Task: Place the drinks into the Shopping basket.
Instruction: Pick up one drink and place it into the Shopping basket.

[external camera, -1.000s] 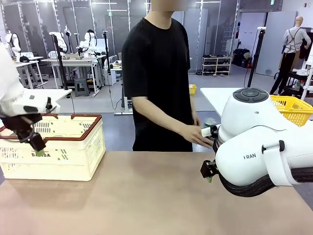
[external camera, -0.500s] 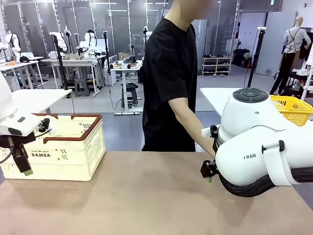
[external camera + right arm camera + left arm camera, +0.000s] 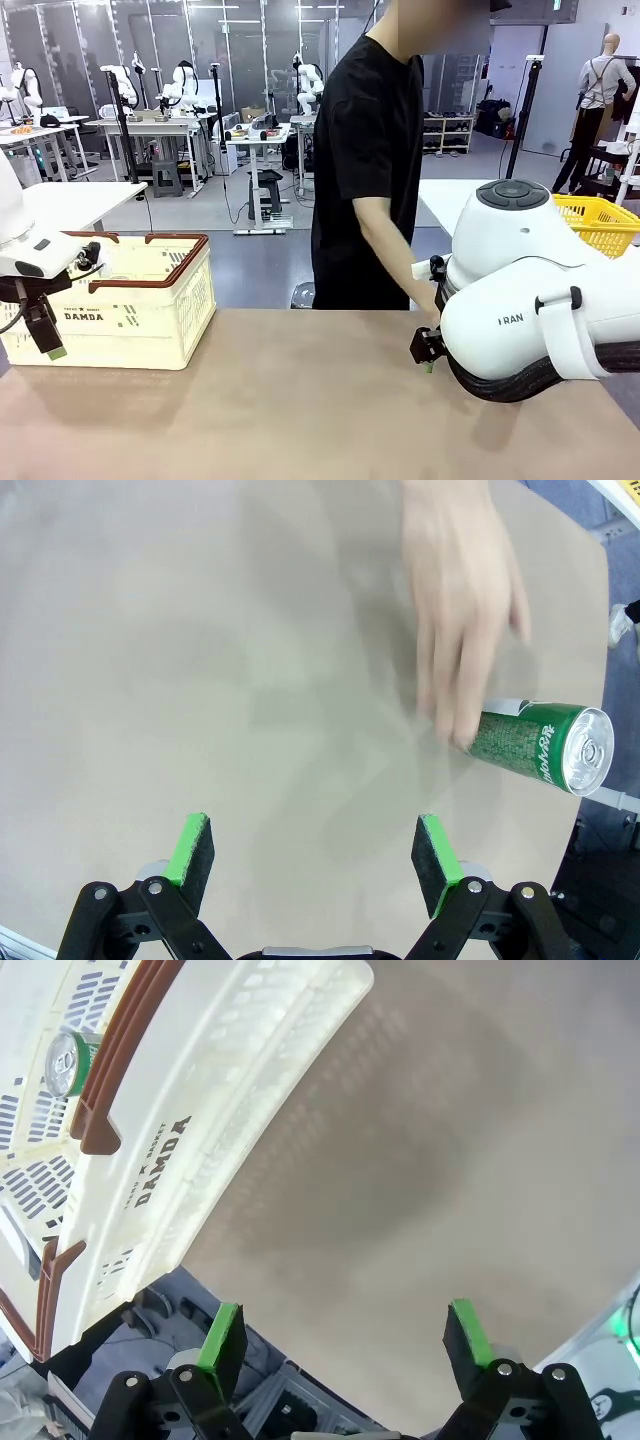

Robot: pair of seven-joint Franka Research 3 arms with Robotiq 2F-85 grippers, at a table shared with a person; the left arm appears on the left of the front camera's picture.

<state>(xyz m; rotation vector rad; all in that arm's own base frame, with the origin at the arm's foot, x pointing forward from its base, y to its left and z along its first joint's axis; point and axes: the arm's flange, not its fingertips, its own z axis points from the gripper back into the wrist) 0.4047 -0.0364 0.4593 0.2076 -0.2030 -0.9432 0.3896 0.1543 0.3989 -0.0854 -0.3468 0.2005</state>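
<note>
eng: While the person's hand (image 3: pixel 465 610) is at the loose can (image 3: pixel 540 745), don't send the right gripper (image 3: pixel 313 860) in. Hand's blurred. Its fingertips look to be against the can's green side, at the right edge of the right wrist view.
op: Can upright or lying?
eng: Can't tell from that angle. You get the silver top and the green wall, nothing more. It's on the table (image 3: pixel 200 630), off to the right of the gripper's line, not between the pads.
op: Finger states?
eng: Both pairs spread wide, nothing held. Left gripper (image 3: pixel 343 1345) hangs near the printed side of the Shopping basket (image 3: pixel 250 1080), which takes the upper left of the left wrist view. Another green can (image 3: pixel 70 1060) is inside it, top up, close to the brown rim.
op: How will the loose one handle?
eng: My read: thin metal wall, smooth and round. Stiff enough if full, dents under a hard squeeze, slips or rolls if you pinch off-centre. Full or empty I can't tell, so plan for some weight.
op: Where do you want the pads?
eng: Across the body at mid-height, opposite sides, clear of the top rim. If it turns out to be lying, come down across the barrel, never end to end. Close gently, just enough to stop it sliding.
op: Main risk?
eng: That hand. Wait until you see it well apart from the can.
</note>
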